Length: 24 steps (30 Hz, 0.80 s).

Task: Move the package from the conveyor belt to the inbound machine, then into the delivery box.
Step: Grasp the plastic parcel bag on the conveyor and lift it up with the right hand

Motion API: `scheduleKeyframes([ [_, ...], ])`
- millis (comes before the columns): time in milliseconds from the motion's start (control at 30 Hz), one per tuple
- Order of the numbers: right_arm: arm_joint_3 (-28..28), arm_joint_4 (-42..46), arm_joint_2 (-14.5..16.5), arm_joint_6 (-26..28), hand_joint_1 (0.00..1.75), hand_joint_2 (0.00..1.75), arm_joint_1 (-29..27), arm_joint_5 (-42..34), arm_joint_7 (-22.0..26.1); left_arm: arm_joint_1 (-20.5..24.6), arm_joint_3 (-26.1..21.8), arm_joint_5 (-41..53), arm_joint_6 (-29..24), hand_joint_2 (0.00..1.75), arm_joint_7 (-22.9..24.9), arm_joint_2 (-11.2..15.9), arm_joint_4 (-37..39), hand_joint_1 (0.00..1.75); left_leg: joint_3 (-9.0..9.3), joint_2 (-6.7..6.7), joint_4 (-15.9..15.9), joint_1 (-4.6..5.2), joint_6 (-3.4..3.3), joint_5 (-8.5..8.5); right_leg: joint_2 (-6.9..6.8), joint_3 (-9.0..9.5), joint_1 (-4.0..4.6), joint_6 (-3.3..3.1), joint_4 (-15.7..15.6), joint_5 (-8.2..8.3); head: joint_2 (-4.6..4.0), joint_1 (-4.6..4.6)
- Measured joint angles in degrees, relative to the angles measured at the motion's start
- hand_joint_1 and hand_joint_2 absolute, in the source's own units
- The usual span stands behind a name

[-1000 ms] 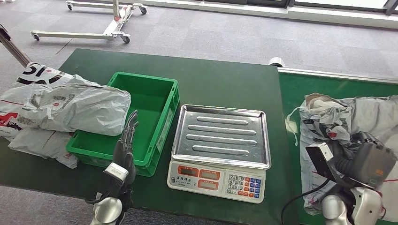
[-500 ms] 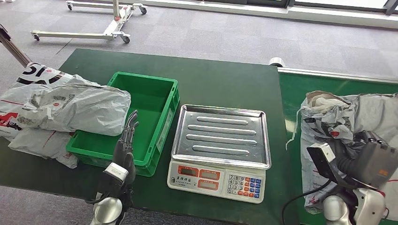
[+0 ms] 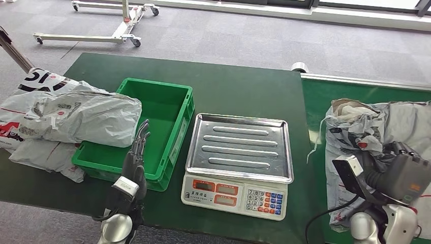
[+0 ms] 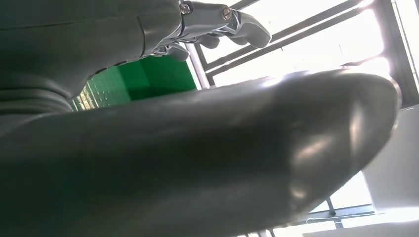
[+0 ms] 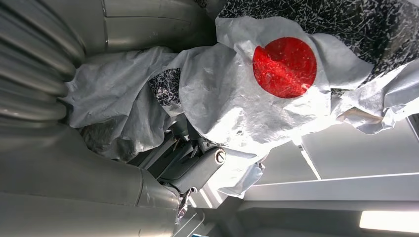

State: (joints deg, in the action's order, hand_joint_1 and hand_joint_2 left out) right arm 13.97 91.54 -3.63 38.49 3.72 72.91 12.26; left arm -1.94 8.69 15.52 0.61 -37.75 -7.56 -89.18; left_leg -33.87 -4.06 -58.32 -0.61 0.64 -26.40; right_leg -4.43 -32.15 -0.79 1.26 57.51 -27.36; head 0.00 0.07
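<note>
While the left hand [image 3: 136, 152] stands upright just in front of the near wall of the green plastic crate [image 3: 152, 119], its fingers extend straight, slightly apart, holding nothing. To the right of the crate, just beside it, sits the white electronic scale with a ribbed steel weighing tray [image 3: 239, 147] and a keypad front; the tray is bare. Well to the right of the crate, on the green conveyor belt [image 3: 317, 101], lies the crumpled grey plastic mailer package with black print and a red dot [image 3: 356, 127]. The right hand [image 5: 188, 163] is pressed into it; in the right wrist view its dark fingers are wrapped in the grey film, gripping the package. To the left of the crate, overlapping its left rim, rests a pile of grey and white mailer bags [image 3: 61, 114]. Beyond the crate, on the grey carpet, stands a white wheeled frame [image 3: 101, 30].
</note>
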Motion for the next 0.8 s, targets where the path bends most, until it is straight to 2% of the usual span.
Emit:
scheduleKeyframes([
  [800, 0.0, 0.0, 0.0, 0.0, 1.75, 1.75, -0.1, 0.0, 0.0, 0.0, 0.0, 0.0, 0.0, 0.00, 0.0, 0.0, 0.0, 0.00, 0.00, 0.00, 0.0, 0.00, 0.00, 0.00, 0.00, 0.00, 0.00, 0.00, 0.0, 0.00, -0.01, 0.00],
])
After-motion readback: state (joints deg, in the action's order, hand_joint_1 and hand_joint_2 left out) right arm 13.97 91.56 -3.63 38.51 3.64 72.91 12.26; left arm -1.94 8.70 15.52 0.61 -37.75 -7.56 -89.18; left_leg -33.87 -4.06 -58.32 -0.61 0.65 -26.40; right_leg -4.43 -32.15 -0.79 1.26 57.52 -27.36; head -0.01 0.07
